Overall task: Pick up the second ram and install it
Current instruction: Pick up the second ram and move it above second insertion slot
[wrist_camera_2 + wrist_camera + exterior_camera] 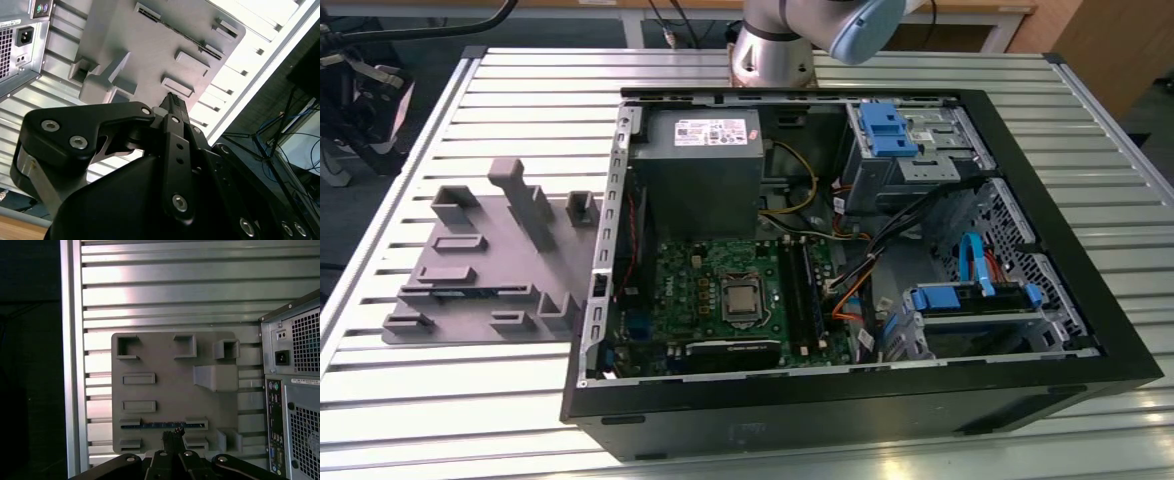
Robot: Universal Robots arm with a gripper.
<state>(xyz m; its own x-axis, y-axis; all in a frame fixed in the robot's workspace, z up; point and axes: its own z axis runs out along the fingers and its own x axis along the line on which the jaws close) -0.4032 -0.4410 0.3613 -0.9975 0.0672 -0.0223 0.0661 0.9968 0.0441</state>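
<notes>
Approach step: black gripper (173, 431) hangs over the thin dark green ram stick (150, 425), seated in the gray plastic tray (494, 250) at the exterior view's left; jaws closed, empty. Grasping needs them opened astride it.

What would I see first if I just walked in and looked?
A big black computer case lying open on the metal table, its green motherboard showing. On the exterior view's left sits a gray tray; it holds the thin second ram, with the gripper above.
</notes>
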